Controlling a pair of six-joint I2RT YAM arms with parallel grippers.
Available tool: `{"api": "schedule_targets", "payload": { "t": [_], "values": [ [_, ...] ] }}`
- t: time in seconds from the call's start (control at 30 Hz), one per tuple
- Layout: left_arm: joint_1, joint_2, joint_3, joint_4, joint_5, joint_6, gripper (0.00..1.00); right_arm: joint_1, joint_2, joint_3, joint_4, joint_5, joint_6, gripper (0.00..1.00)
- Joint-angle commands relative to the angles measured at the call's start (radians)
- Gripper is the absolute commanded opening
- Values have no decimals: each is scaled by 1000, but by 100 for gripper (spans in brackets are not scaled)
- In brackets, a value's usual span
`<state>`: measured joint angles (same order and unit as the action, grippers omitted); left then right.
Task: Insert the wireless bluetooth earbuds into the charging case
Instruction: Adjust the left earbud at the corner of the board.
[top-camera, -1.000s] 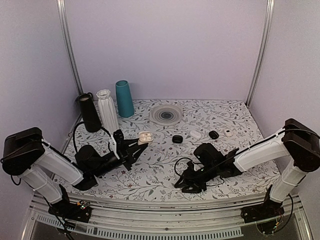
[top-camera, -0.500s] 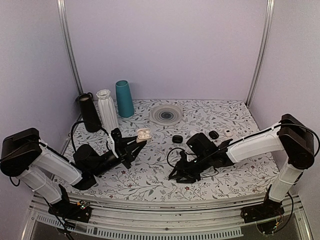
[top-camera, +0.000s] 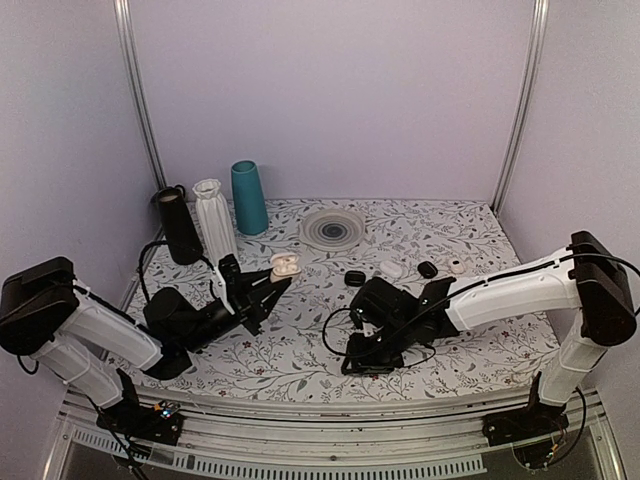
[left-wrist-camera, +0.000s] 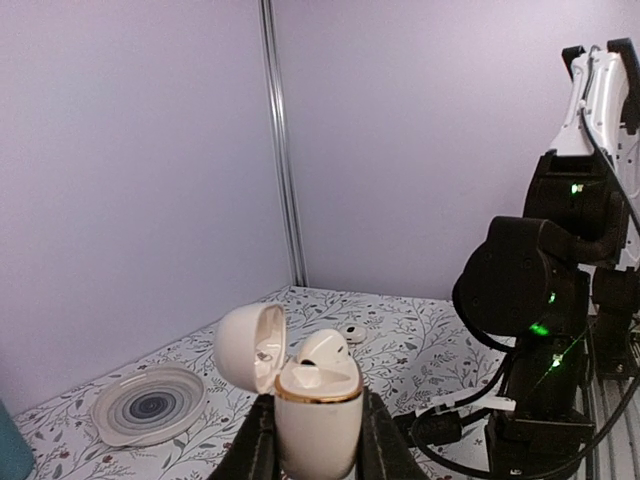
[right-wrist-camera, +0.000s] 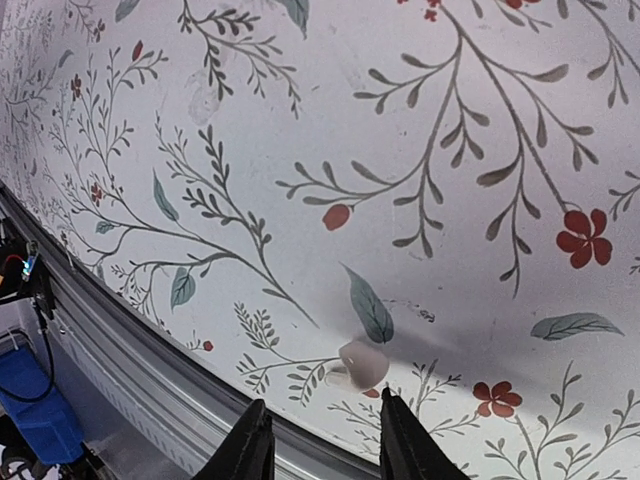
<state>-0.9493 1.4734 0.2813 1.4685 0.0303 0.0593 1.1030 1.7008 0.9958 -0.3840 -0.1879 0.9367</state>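
Note:
My left gripper (top-camera: 268, 287) is shut on the cream-white charging case (top-camera: 285, 266) and holds it upright above the table, left of centre. In the left wrist view the case (left-wrist-camera: 318, 425) sits between my fingers with its lid (left-wrist-camera: 250, 345) swung open, and one white earbud (left-wrist-camera: 322, 352) sits in the body. My right gripper (top-camera: 360, 362) is open and low near the table's front edge. In the right wrist view a second white earbud (right-wrist-camera: 362, 364) lies on the floral cloth just beyond the fingertips (right-wrist-camera: 386, 392), closer to the right one.
A black vase (top-camera: 180, 225), a ribbed white vase (top-camera: 214, 220) and a teal vase (top-camera: 248, 197) stand at the back left. A grey swirl plate (top-camera: 333, 228) lies at the back centre. Small black (top-camera: 354, 278) and white (top-camera: 391, 269) pieces lie mid-table. The metal front rail (right-wrist-camera: 150, 385) is close below my right gripper.
My right gripper has turned, staying almost in place near the loose earbud. My left gripper has raised the case slightly and moved it away from me.

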Motion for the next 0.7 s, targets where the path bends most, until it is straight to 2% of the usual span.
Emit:
{"api": "schedule_targets", "payload": {
  "t": [0.0, 0.13, 0.27, 0.37, 0.47, 0.67],
  "values": [
    [12, -23, 17, 62, -14, 16, 0, 15, 28, 17, -60, 100, -66, 36],
    [12, -26, 12, 62, -16, 9, 0, 14, -21, -23, 26, 101, -193, 37],
    [12, -28, 11, 61, -18, 4, 0, 15, -18, -16, 39, 83, -236, 38],
    [12, -36, 15, 50, -19, 5, 0, 14, 13, 4, -17, 66, -181, 35],
    [12, -38, 17, 43, -20, 9, 0, 23, 19, -9, 0, 34, -107, 32],
    [12, -37, 19, 41, -20, 9, 0, 39, 48, 10, -27, 88, -74, 32]
  ]
}}
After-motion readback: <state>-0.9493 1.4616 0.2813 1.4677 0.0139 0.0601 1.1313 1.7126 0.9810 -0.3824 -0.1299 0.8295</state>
